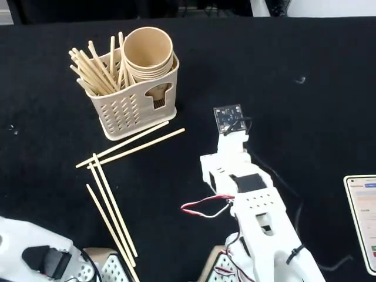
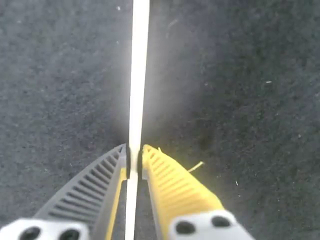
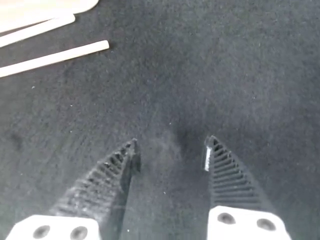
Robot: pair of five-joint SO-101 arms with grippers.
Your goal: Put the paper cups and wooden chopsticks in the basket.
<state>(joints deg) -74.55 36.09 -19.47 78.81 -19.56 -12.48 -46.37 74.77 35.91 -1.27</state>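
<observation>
A beige slotted basket [image 1: 132, 106] stands at the back left, holding several wooden chopsticks [image 1: 94, 67] and a stack of paper cups [image 1: 148, 51]. Two loose chopsticks [image 1: 141, 145] lie slanted just in front of it, and three more [image 1: 111, 208] run toward the front edge. My left gripper [image 2: 134, 161] is shut on one chopstick [image 2: 139, 75], low over the black cloth. My right gripper [image 3: 170, 152] hovers open above bare cloth, with two chopstick ends [image 3: 55, 56] ahead of it. The right arm [image 1: 252, 205] reaches in from the front centre.
A black cloth [image 1: 282, 76] covers the whole table. A phone [image 1: 363, 217] lies at the right edge. The left arm's white body [image 1: 35, 252] sits in the front left corner. Red and white wires [image 1: 202, 207] loop beside the right arm.
</observation>
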